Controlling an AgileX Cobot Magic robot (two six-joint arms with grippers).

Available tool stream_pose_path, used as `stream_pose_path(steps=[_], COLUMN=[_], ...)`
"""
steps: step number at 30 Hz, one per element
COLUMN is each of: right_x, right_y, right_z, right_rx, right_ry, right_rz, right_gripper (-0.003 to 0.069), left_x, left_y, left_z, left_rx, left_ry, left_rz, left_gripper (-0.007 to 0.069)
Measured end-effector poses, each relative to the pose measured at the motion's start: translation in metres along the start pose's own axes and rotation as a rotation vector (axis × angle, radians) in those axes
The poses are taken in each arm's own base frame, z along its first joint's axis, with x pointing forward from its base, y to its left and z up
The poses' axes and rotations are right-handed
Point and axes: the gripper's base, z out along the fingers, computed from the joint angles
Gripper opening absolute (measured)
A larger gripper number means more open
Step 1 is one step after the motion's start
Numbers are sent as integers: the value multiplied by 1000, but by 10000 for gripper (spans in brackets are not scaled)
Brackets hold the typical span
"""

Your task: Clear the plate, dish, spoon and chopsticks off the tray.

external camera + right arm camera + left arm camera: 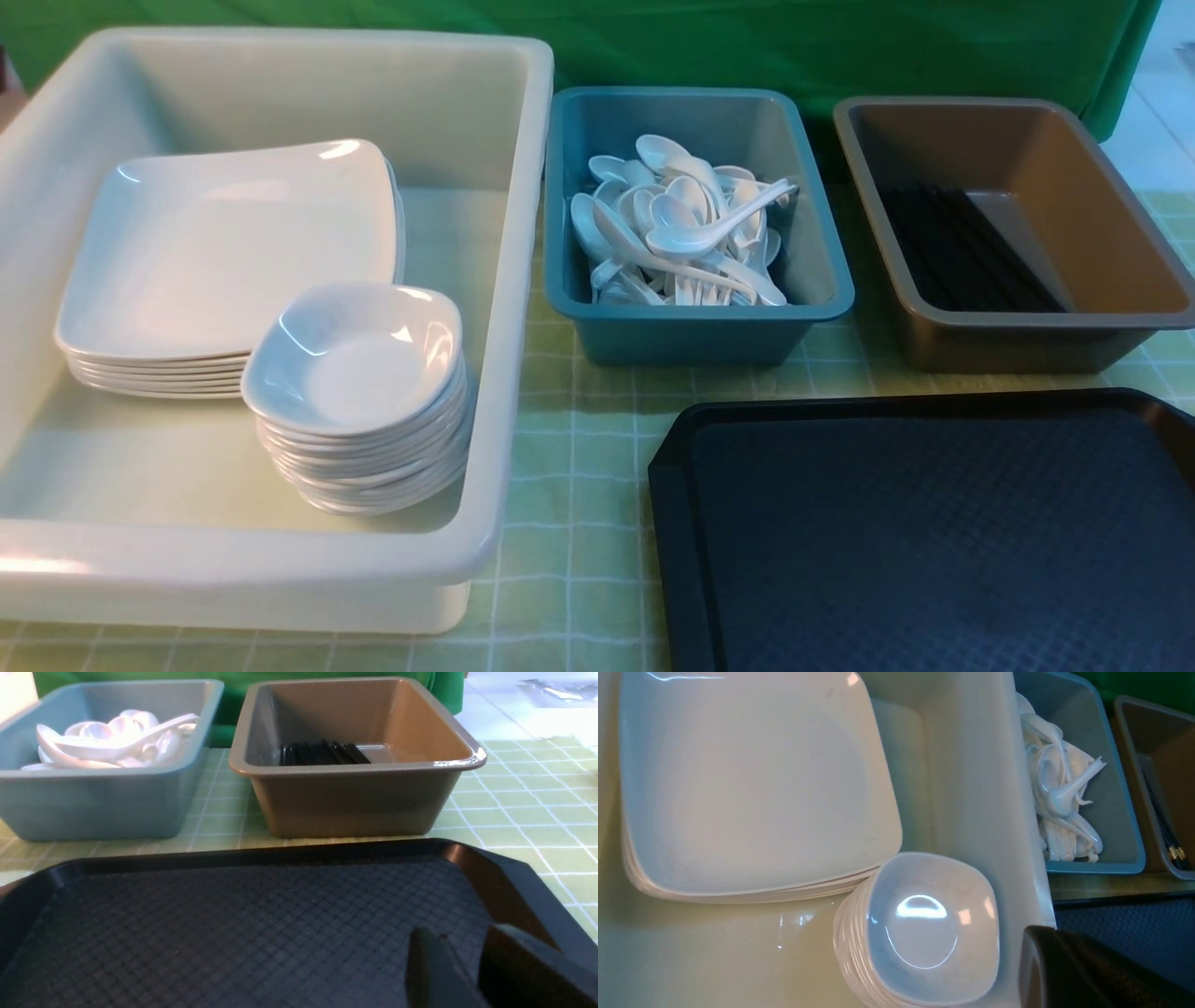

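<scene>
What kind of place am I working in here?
Likely a canteen dish-return station: a black textured plastic tray, a teal tub of white soup spoons, and stacked white square plates in a cream bin.

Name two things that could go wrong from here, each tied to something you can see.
1. One spoon lies high across the heap in the teal tub, its handle near the rim; a knock might tip it out.
2. The stack of small dishes stands close beside the plates; lifting either could disturb the other.
</scene>
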Motion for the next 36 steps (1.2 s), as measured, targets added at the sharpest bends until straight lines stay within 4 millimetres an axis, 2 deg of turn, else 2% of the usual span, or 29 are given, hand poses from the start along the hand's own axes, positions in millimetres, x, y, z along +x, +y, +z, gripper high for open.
stream_pose_path(steps=[4, 5, 7, 11, 15, 16, 18, 19, 24, 28, 29, 32, 36], right_x=[0, 0, 0, 0, 0, 0, 0, 0, 0, 0, 0, 0, 0], right_y=[0, 0, 0, 0, 0, 0, 0, 0, 0, 0, 0, 0, 0], right_z=[0, 0, 0, 0, 0, 0, 0, 0, 0, 0, 0, 0, 0], right_rx=[0, 0, 0, 0, 0, 0, 0, 0, 0, 0, 0, 0, 0], right_ry=[0, 1, 1, 1, 1, 1, 1, 1, 1, 1, 1, 1, 1], right_rz=[-28, -84, -169, -220, -235, -235, -236, -236, -234, -234, -234, -233, -233], right_gripper=[169, 173, 176, 179, 186, 188, 194, 195, 199, 199, 199, 200, 201], left_x=[7, 12, 18, 28, 39, 41, 64, 64, 117, 155, 166, 184, 205], left_y=[-28, -42, -58, -77, -88, -89, -87, -87, -69, -55, -51, -40, -28], left_z=[12, 18, 23, 26, 19, 18, 5, 5, -17, -31, -36, -45, -50], left_rx=[49, 59, 70, 76, 93, 96, 107, 107, 107, 140, 164, 190, 207], left_ry=[65, 102, 139, 174, 179, 181, 188, 186, 106, -99, -226, -472, -662], left_rz=[122, 203, 281, 363, 393, 393, 377, 375, 342, 295, 270, 232, 212], left_gripper=[-13, -13, -13, -13, -13, -13, -13, -13, -13, -13, -13, -13, -13])
